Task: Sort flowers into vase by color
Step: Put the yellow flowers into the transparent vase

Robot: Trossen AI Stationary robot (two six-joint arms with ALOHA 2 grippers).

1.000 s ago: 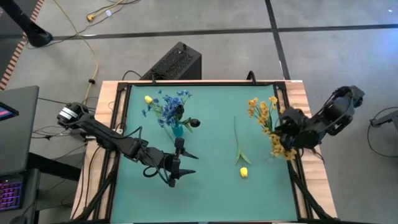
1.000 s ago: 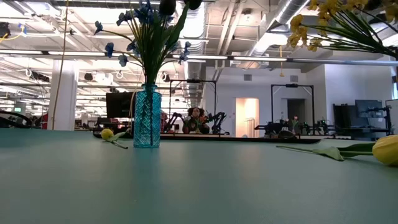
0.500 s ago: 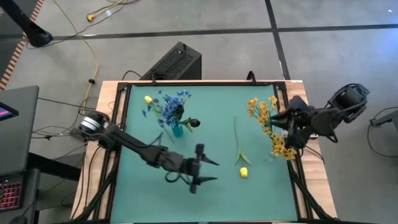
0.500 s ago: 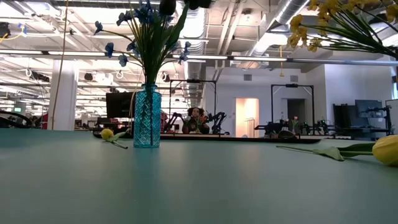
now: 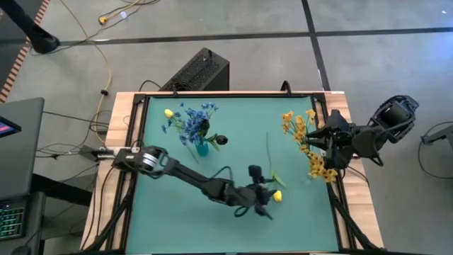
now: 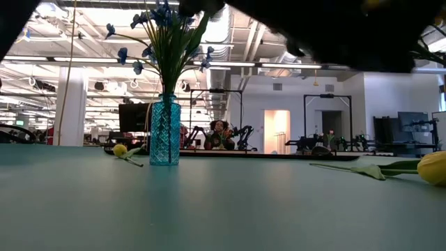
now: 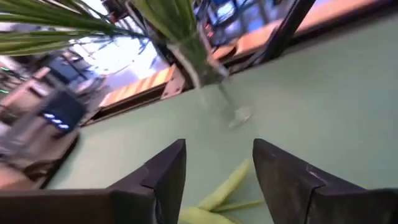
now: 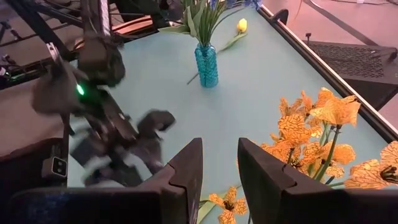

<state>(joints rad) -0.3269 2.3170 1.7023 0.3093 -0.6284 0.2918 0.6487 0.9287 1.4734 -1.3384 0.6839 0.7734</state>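
Left gripper (image 5: pixel 267 200) reaches over the loose yellow bud, fingers spread, nothing between them.

Its dark arm blots out the upper right of the low view. The yellow bud on its green stem (image 5: pixel 277 195) lies on the green table mat (image 5: pixel 233 163) just beside the gripper; whether they touch is unclear. The faceted blue glass vase (image 6: pixel 165 130) holds blue blossom sprigs (image 5: pixel 191 120) and a dark bud (image 5: pixel 222 140); another small yellow bud (image 6: pixel 120 150) lies beside it. The right gripper (image 8: pixel 219 163), fingers slightly apart and empty, hovers by the yellow-orange clusters (image 5: pixel 306 142), whose vase is barely visible.
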